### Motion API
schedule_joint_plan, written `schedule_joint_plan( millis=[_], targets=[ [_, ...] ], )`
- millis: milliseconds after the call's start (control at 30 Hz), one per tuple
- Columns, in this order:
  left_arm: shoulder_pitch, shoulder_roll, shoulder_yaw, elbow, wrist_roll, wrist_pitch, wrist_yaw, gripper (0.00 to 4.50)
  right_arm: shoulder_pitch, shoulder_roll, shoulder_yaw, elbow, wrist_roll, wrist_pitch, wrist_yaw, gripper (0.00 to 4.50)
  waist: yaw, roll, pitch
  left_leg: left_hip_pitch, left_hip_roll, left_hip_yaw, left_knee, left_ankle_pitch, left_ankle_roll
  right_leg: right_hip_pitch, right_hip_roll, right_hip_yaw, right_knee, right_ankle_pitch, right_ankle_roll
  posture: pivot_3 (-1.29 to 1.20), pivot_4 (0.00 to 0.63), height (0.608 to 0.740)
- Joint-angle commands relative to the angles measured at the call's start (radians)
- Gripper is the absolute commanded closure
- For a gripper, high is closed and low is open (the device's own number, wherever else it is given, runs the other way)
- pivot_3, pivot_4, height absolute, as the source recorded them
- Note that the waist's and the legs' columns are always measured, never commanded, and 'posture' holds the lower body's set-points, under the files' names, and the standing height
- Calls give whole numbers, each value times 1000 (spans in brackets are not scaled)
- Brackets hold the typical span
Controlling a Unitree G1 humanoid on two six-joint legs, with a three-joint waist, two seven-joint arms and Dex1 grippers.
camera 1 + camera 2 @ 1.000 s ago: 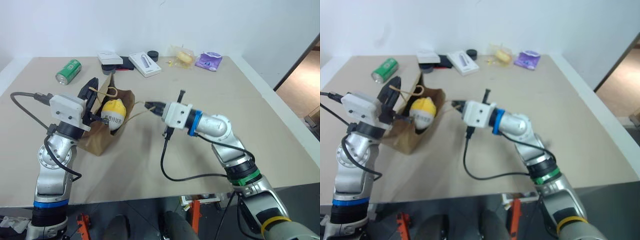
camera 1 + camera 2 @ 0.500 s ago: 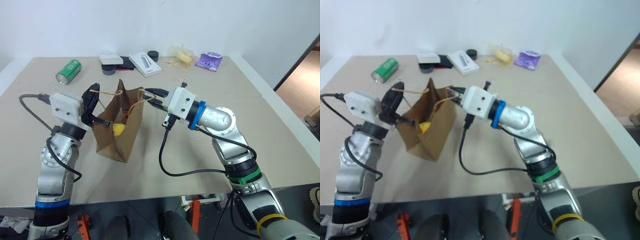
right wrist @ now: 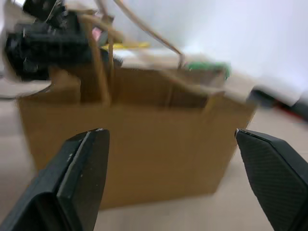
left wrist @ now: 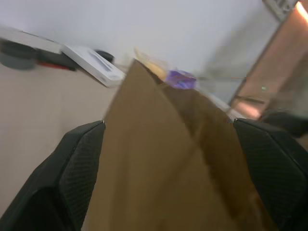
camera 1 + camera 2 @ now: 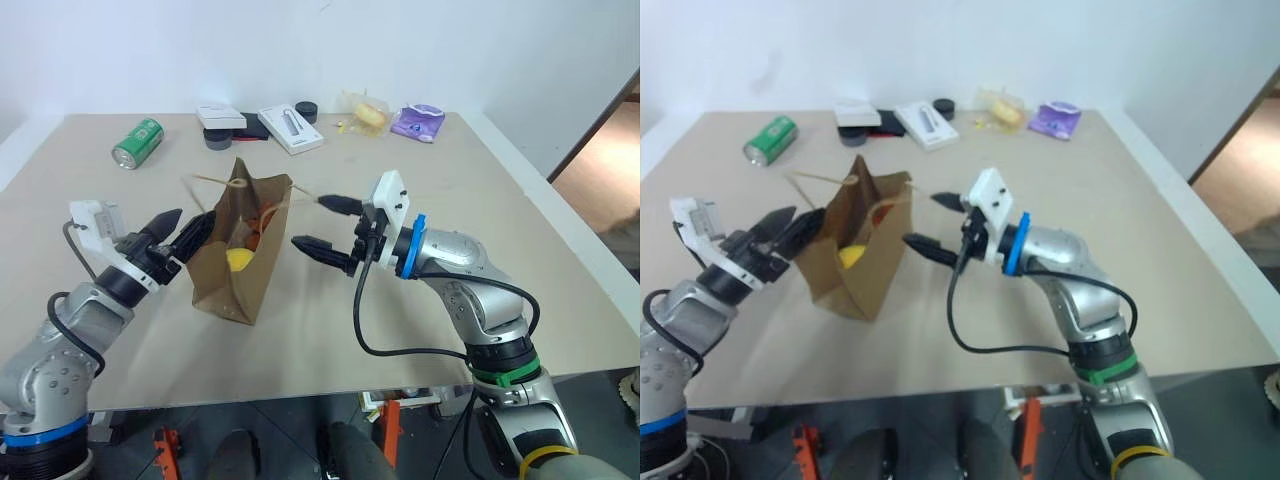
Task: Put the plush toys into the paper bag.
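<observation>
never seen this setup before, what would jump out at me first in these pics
The brown paper bag standing upright mid-table, a yellow plush toy showing in its open top. The left hand and right hand flank it, both open and off the bag. Along the far edge lie a green can and small packets.

The left arm, silver with a blue ring low on it, reaches forward and toward the right from the lower left. Its two-fingered black left gripper (image 5: 186,232) points nearly level, and the fingers stand wide apart with nothing between them. The silver right arm, with a green band and a blue ring near the wrist, bends at the elbow and reaches toward the left. Its black right gripper (image 5: 328,228) points level, the fingers spread wide, one above the other.
</observation>
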Motion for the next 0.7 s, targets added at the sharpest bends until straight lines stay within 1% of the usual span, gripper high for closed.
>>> schedule_joint_plan(
  millis=[33, 67, 100, 133, 200, 300, 333, 400, 500, 633, 700],
  targets=[
    [-18, 54, 67, -1, -160, 62, -9, 0, -2, 6, 33, -37, 42, 70, 21, 988, 0, 0, 0, 0, 0, 0, 0, 0, 0, 0, 1, 0, 0, 0, 0, 0, 150, 740],
    [-7, 78, 73, -8, -195, 83, -31, 0, -1, 11, 46, -37, 51, 90, 28, 988, 0, 0, 0, 0, 0, 0, 0, 0, 0, 0, 1, 0, 0, 0, 0, 0, 150, 740],
    [6, 102, 78, -15, -205, 98, -55, 0, 1, 14, 62, -38, 54, 100, 35, 1245, 0, 0, 0, 0, 1, 0, 0, 0, 0, 0, 1, 0, 0, 0, 0, 0, 150, 740],
    [21, 128, 85, -15, -208, 111, -83, 0, 2, 20, 74, -37, 59, 113, 39, 1915, 0, 0, 0, 0, 0, -1, 0, 0, 0, 0, 1, 0, 0, 0, -1, 0, 150, 740],
    [87, 207, 104, -15, -172, 131, -190, 0, -1, 41, 107, -32, 60, 128, 43, 2596, -1, 0, 0, 0, 1, -1, 0, 0, 0, 0, 1, 0, 0, -1, -1, 0, 150, 740],
    [159, 281, 111, -9, -125, 135, -293, 0, -19, 67, 144, -4, 49, 130, 48, 3472, -8, 0, 0, 0, 1, 0, -1, -1, -1, -1, 1, 0, 0, -1, -1, 0, 150, 740],
    [182, 306, 111, 2, -101, 123, -329, 0, -33, 81, 158, 16, 39, 124, 50, 4167, -6, 1, 1, 0, 2, 0, -1, -1, -2, -2, 1, 0, 0, -2, -2, 0, 150, 740],
    [209, 337, 114, 21, -61, 103, -383, 0, -58, 105, 175, 47, 25, 114, 50, 4403, -2, 1, 1, -1, 2, -1, -1, -1, -2, -2, 1, -1, 0, -3, -4, 0, 150, 740],
    [215, 347, 106, 33, -18, 78, -419, 0, -99, 146, 183, 103, 8, 91, 45, 4403, 1, 1, 1, -1, 1, -1, -1, -1, -2, -2, 0, -2, 0, -3, -4, 0, 150, 740],
    [223, 322, 64, 0, 9, 63, -421, 0, -134, 184, 186, 163, -13, 62, 39, 4403, 0, 1, 1, -1, 1, 1, -1, -1, -2, -3, -1, -2, 0, -3, -4, 0, 150, 740],
    [234, 294, 10, -30, 36, 52, -418, 0, -152, 215, 184, 200, -28, 42, 21, 4403, 0, 1, 1, -1, 1, 1, -1, -2, -2, -3, -1, -2, 0, -3, -4, 0, 150, 740]
  ],
)
